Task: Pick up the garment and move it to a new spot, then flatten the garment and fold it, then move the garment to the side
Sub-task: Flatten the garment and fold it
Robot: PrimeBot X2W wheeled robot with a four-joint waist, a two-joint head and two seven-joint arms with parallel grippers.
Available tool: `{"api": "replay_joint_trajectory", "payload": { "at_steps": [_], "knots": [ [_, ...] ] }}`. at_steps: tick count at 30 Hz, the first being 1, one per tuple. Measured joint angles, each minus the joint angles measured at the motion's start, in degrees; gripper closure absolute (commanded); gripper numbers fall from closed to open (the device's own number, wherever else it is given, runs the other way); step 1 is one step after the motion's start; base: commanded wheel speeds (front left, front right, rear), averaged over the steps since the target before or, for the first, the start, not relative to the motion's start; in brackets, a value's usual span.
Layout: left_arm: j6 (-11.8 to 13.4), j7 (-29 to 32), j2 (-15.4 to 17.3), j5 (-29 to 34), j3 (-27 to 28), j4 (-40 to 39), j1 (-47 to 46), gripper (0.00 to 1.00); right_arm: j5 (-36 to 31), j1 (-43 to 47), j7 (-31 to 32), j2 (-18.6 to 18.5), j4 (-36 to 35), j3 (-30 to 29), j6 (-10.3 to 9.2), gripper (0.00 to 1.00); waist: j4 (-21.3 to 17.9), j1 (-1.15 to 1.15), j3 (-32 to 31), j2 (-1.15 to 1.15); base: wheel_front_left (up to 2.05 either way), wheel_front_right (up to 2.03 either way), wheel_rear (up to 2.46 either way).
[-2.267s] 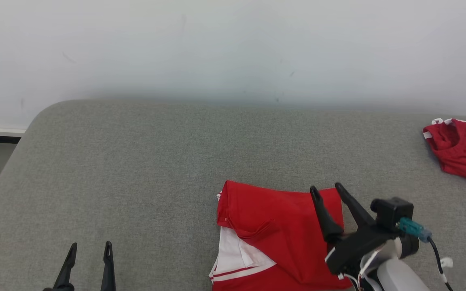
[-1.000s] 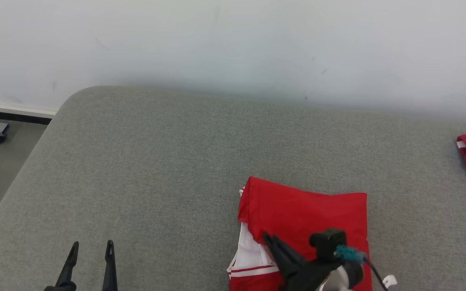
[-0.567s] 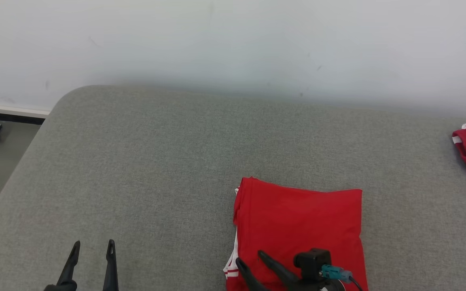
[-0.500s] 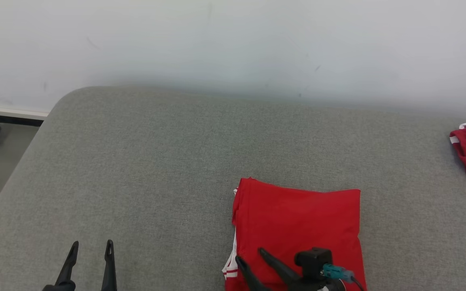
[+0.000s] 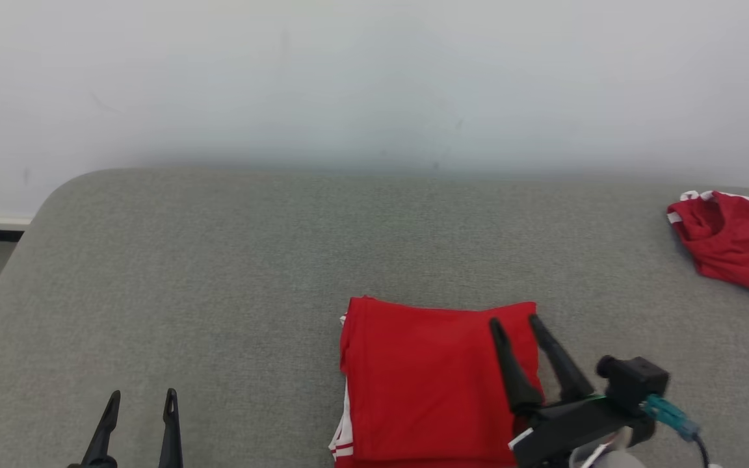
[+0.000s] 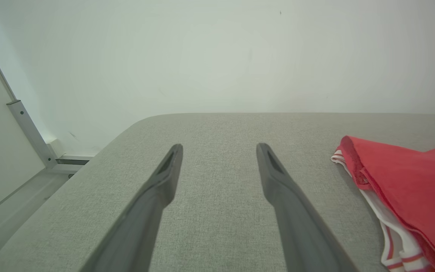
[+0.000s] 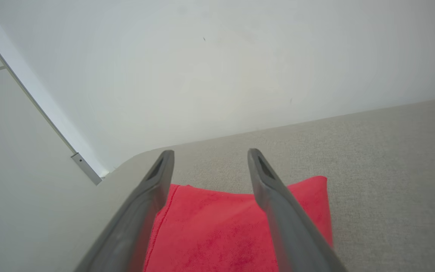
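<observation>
A red garment point(image 5: 426, 377) with white trim lies folded into a neat rectangle on the grey cushioned surface point(image 5: 251, 260), near the front middle. My right gripper point(image 5: 515, 320) hovers over its right edge, open, nothing between the fingers; from the right wrist view the garment point(image 7: 210, 234) lies just below the spread fingers point(image 7: 266, 181). My left gripper point(image 5: 141, 395) stands open at the lower left, well apart from the cloth. Its wrist view has the garment's folded edge point(image 6: 398, 189) with white striped layers at the right and the gripper point(image 6: 219, 145) over bare cushion.
A second red garment point(image 5: 735, 240) with white trim lies crumpled at the far right edge of the cushion. A pale wall point(image 5: 374, 78) rises behind. The cushion's rounded left corner point(image 5: 56, 188) drops to the floor.
My right gripper drew back to the garment's right edge. The white layer that showed at the left is now folded under. The camera shifted.
</observation>
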Motion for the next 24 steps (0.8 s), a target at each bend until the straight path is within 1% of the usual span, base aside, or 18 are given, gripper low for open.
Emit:
{"api": "replay_joint_trajectory", "payload": {
  "at_steps": [2, 5, 11, 18, 24],
  "knots": [
    [0.03, -0.01, 0.03, 0.07, 0.03, -0.19, 0.03, 0.0, -2.24, 1.26, -0.19, 0.01, -2.29, -3.08, 0.0, 0.0, -0.9, 0.0, -0.12, 0.0, 0.0, 0.0, 0.0],
    [0.18, 0.0, 0.09, 0.09, 0.01, -0.44, 0.08, 0.0, -4.58, 3.7, -0.25, 1.03, -6.14, -7.75, 0.0, 0.0, -2.25, 0.0, -0.2, 0.0, 0.0, 0.0, 0.0],
    [0.34, 0.0, 0.09, 0.24, -0.08, -0.6, 0.06, 0.0, -11.96, 8.54, -0.26, 2.18, -11.57, -13.61, 0.0, 0.0, -4.64, 0.0, -0.18, 0.0, 0.0, 0.0, 0.0],
    [0.48, 0.0, 0.14, 0.51, -0.01, -0.93, 0.04, 0.0, -17.25, 13.89, -0.26, 3.22, -15.16, -16.61, 0.0, 0.0, -5.92, 0.0, -0.62, 0.0, 0.0, 0.0, 0.0],
    [1.05, -0.01, 0.38, 1.21, 0.1, -1.21, 0.9, 0.0, -19.13, 15.61, -0.26, 4.34, -15.47, -17.92, 0.0, 0.0, -6.26, 0.0, -1.31, 0.0, 0.0, 0.0, 0.0]
  ]
}}
